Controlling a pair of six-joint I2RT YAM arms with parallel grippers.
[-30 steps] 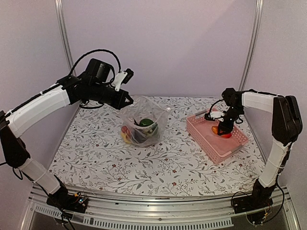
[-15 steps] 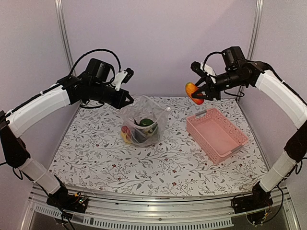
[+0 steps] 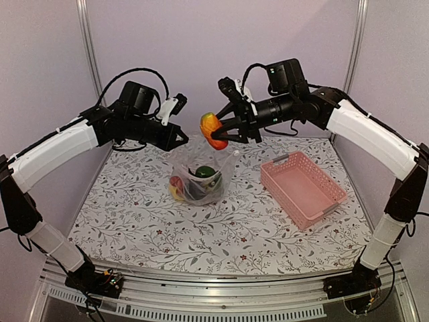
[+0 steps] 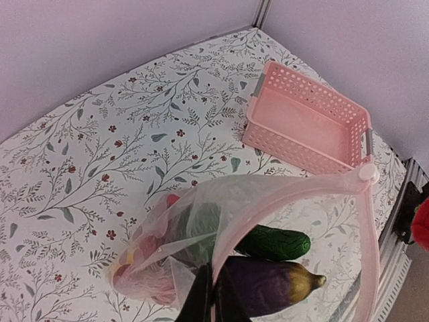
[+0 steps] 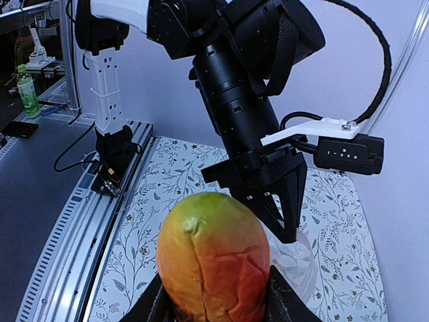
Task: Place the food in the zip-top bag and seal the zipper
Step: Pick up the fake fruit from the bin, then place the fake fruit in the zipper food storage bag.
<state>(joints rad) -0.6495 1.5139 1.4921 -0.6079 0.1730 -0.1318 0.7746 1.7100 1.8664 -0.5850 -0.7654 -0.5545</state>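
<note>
One orange-red fruit [image 3: 213, 130] — lifted from the pink basket [image 3: 305, 191] — now hangs above the zip-top bag [image 3: 201, 176], clamped in the right gripper [image 3: 226, 131]; the left gripper [image 3: 179, 139], pinching the bag's rim, holds the mouth up. Dropping and sealing remain.

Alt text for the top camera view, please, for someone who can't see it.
The right gripper holds an orange-red toy fruit above the open zip-top bag, whose rim the shut left gripper pinches up. Other produce lies inside; a pink basket sits to the right.
</note>
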